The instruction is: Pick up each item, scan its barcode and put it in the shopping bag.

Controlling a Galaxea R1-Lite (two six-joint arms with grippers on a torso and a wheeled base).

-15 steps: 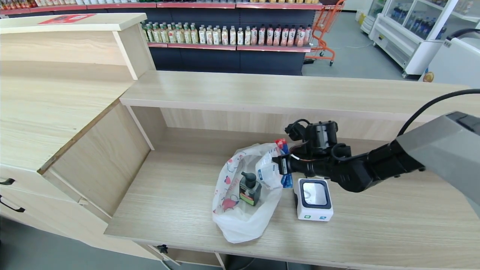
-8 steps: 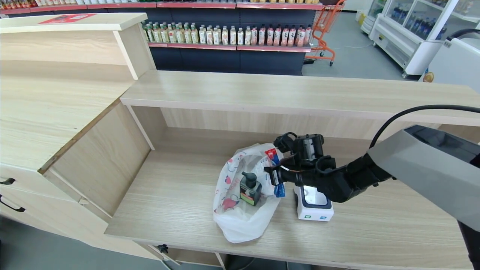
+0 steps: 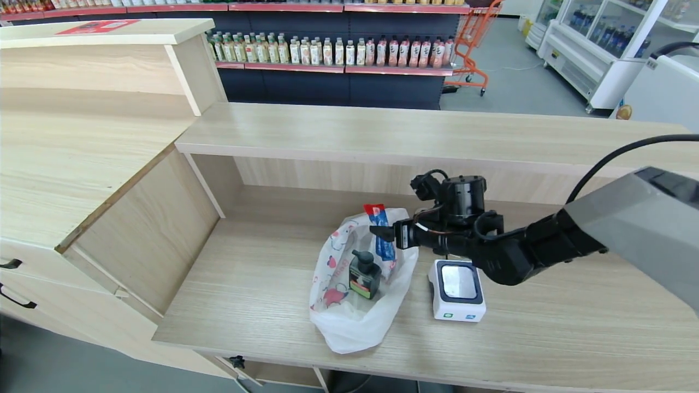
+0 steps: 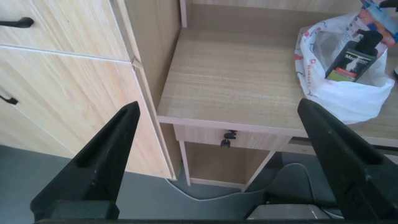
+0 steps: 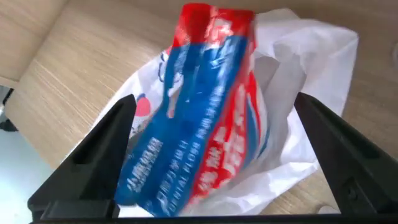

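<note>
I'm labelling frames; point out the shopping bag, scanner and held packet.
shopping bag (image 3: 349, 332), head view, its white lower wall.
scanner (image 3: 457, 282), head view, its glass window.
packet (image 5: 189, 127), right wrist view, its blue middle.

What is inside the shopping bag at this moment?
A dark pump bottle sits inside the shopping bag. The right gripper holds a red-blue packet at its mouth. Bag folds hide anything deeper.

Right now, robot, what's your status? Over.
Right pincer shut on packet, over bag. Left pincer open, holding nothing. Bottle in bag, scanner beside it. Path into bag looks clear.
</note>
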